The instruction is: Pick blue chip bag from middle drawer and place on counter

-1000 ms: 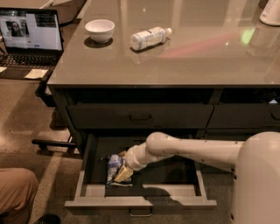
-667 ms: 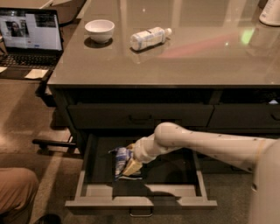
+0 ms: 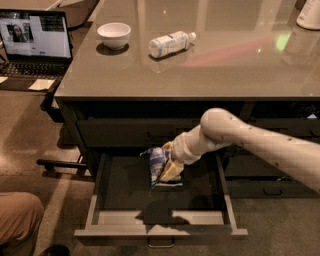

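The middle drawer [image 3: 160, 231] stands pulled open below the counter [image 3: 210, 65]. My gripper [image 3: 167, 171] is shut on the blue chip bag [image 3: 156, 161] and holds it lifted above the drawer's dark floor, near the drawer's back. The bag hangs crumpled to the left of the gripper. My white arm reaches in from the right.
A white bowl [image 3: 114, 35] and a clear plastic bottle [image 3: 171, 43] lie on the counter's left part. A laptop [image 3: 33, 44] sits on a desk at the far left. A white object [image 3: 309, 14] stands at the counter's far right. A person's leg [image 3: 17, 220] shows at bottom left.
The gripper has risen with the bag out of the drawer's bottom and moved a little to the right and back. The arm's elbow has lifted higher.
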